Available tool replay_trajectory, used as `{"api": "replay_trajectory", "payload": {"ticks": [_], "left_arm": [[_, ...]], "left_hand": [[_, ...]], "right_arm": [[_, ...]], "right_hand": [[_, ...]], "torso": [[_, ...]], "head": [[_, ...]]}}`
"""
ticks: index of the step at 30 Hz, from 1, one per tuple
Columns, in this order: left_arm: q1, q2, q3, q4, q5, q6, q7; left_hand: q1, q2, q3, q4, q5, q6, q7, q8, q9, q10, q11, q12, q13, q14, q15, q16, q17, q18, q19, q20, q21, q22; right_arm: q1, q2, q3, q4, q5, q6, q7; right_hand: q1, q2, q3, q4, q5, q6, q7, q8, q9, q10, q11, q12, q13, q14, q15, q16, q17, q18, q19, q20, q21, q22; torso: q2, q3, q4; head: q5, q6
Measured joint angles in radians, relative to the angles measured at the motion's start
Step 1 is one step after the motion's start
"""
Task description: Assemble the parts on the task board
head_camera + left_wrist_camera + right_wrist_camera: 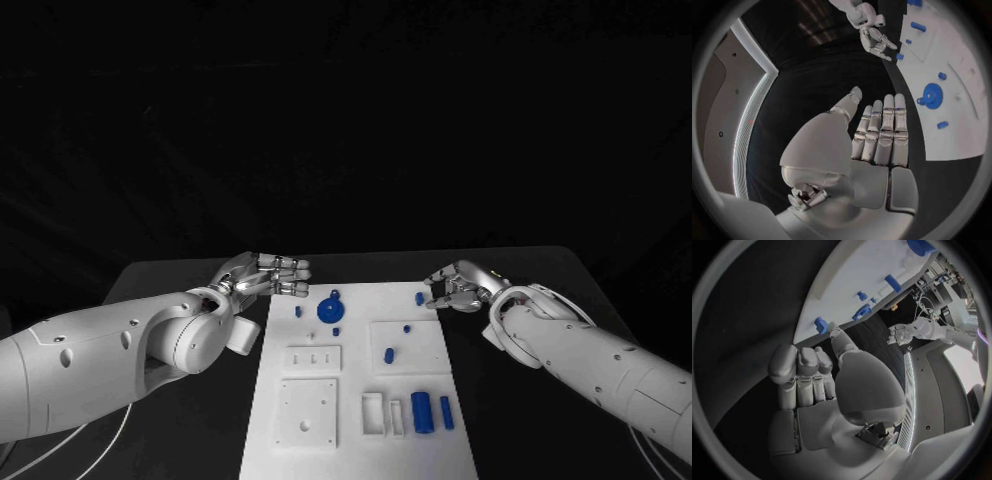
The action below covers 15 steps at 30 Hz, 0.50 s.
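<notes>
Blue peg [420,298] stands at the far edge of the white task board [361,440], right beside the right robot hand [459,287] — its fingertips nearly touch it, holding nothing, fingers curled loosely. Left robot hand [267,274] hovers off the board's far left corner — fingers bent, empty, farther from it.
</notes>
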Motion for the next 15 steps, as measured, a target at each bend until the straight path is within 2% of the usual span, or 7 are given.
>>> {"api": "replay_trajectory", "payload": {"ticks": [7, 12, 15], "left_arm": [[-0.001, 0.006, 0.000, -0.001, -0.001, 0.001, -0.003], [-0.001, 0.013, 0.000, -0.001, -0.001, 0.001, -0.005], [-0.001, 0.015, 0.000, 0.000, -0.002, 0.001, -0.007]], "left_hand": [[0.000, 0.000, -0.002, 0.002, 0.000, -0.001, 0.001, 0.000, 0.000, 0.000, 0.000, 0.000, 0.000, 0.000, 0.000, 0.000, 0.000, 0.000, 0.000, 0.000, 0.000, -0.001], [0.000, 0.000, -0.002, 0.002, 0.000, -0.001, 0.001, 0.000, 0.000, 0.000, 0.000, 0.000, 0.000, 0.000, 0.000, 0.000, 0.000, 0.000, 0.000, 0.000, 0.000, -0.001], [0.000, 0.000, -0.003, 0.003, 0.000, -0.001, 0.001, 0.000, 0.000, 0.000, 0.000, 0.000, 0.000, 0.000, 0.000, 0.000, 0.000, 0.000, 0.000, 0.000, 0.000, -0.002]], "right_arm": [[-0.003, 0.023, 0.000, -0.044, 0.000, 0.011, 0.005], [-0.004, 0.037, -0.001, -0.071, 0.000, 0.011, 0.005], [-0.004, 0.044, -0.002, -0.082, 0.000, 0.012, 0.005]], "right_hand": [[-0.007, 0.007, -0.002, -0.004, 0.000, -0.002, 0.002, 0.000, 0.000, 0.000, 0.000, 0.000, 0.000, 0.000, 0.000, 0.000, 0.001, 0.000, 0.000, 0.000, 0.000, 0.000], [-0.009, 0.009, 0.005, -0.011, 0.000, -0.003, 0.003, 0.000, 0.000, 0.000, 0.000, 0.000, 0.001, 0.000, 0.000, 0.000, 0.005, 0.000, 0.000, 0.000, 0.000, 0.000], [-0.013, 0.013, 0.010, -0.016, 0.000, -0.003, 0.003, 0.000, 0.000, 0.000, 0.000, 0.000, 0.001, 0.000, 0.000, 0.000, 0.007, 0.000, 0.000, 0.000, 0.000, 0.000]], "torso": [[0.003, 0.0046, 0.0027], [0.004, 0.0034, 0.0048], [0.004, 0.0020, 0.0049]], "head": [[-0.003, 0.000], [-0.005, -0.002], [-0.002, -0.005]]}}
